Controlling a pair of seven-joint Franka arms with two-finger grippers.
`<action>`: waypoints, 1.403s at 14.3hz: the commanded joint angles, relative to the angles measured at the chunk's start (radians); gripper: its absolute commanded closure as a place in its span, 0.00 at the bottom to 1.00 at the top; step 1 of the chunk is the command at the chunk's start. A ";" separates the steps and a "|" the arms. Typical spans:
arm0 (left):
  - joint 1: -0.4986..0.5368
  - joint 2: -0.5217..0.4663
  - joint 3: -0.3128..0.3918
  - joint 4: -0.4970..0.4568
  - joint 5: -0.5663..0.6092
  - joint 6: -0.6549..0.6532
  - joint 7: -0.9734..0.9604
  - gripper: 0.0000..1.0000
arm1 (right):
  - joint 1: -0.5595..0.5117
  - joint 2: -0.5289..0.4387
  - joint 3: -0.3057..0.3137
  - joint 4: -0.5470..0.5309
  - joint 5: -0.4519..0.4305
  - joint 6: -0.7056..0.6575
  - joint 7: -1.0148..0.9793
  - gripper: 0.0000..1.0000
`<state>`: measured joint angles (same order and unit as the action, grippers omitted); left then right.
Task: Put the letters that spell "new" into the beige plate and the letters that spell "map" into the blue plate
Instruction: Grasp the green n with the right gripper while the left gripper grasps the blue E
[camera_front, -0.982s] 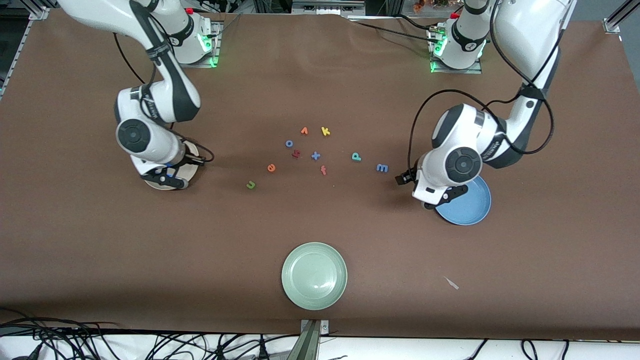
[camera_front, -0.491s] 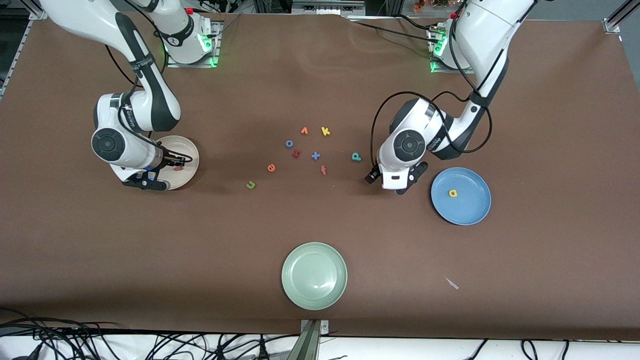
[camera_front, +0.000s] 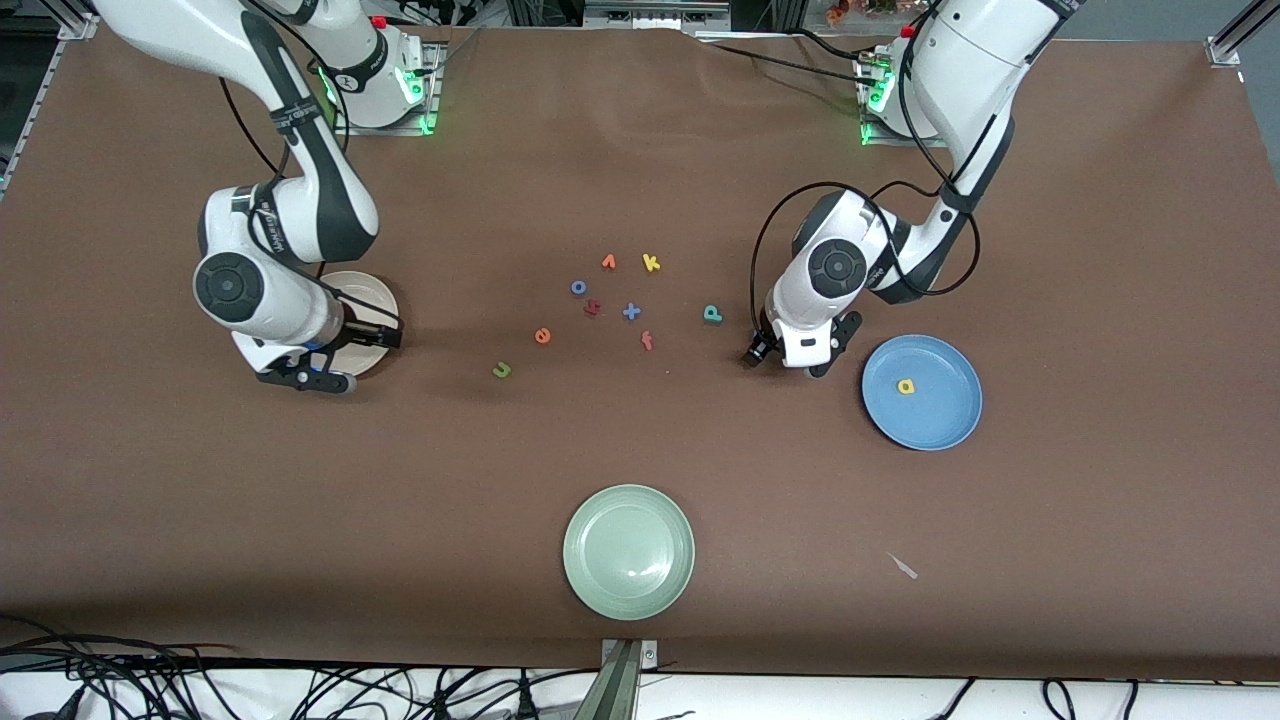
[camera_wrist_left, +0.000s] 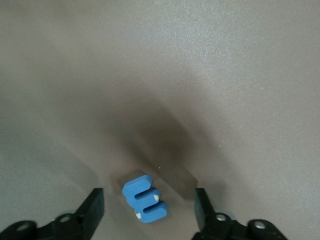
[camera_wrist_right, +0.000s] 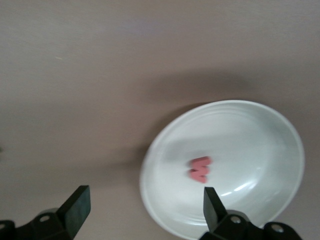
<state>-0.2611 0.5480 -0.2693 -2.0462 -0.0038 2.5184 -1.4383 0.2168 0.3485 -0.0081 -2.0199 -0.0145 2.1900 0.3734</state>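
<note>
Our left gripper (camera_wrist_left: 147, 207), fingers apart around blue m (camera_wrist_left: 144, 197); right gripper (camera_wrist_right: 145, 207), fingers apart, at beige plate's (camera_wrist_right: 160, 145) rim.

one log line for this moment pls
left gripper: open, straddling blue m on table | right gripper: open, above beige plate holding w | blue plate: yellow a | pending: n, e, p

The table (camera_front: 640, 150) has a brown cover that looks dull and a bit grainy, like paper or cloth. The blue m (camera_wrist_left: 144, 197) looks like soft foam, not shiny. The beige plate (camera_wrist_right: 280, 135) is smooth and shiny, with a bright glint. The blue plate (camera_front: 945, 420) and the green plate (camera_front: 628, 590) look smooth too.
</note>
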 joint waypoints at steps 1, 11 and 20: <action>-0.003 -0.039 0.001 -0.037 -0.001 0.010 -0.019 0.31 | 0.021 0.033 0.042 0.050 0.027 -0.009 0.109 0.00; -0.001 -0.033 0.001 -0.029 -0.001 0.003 -0.010 0.89 | 0.167 0.217 0.089 0.159 0.033 0.183 0.502 0.00; 0.106 -0.112 0.019 0.095 -0.001 -0.292 0.252 1.00 | 0.170 0.277 0.091 0.185 0.036 0.235 0.502 0.01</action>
<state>-0.1845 0.4590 -0.2535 -1.9643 -0.0036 2.2828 -1.2801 0.3829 0.5912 0.0814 -1.8765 0.0051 2.4187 0.8683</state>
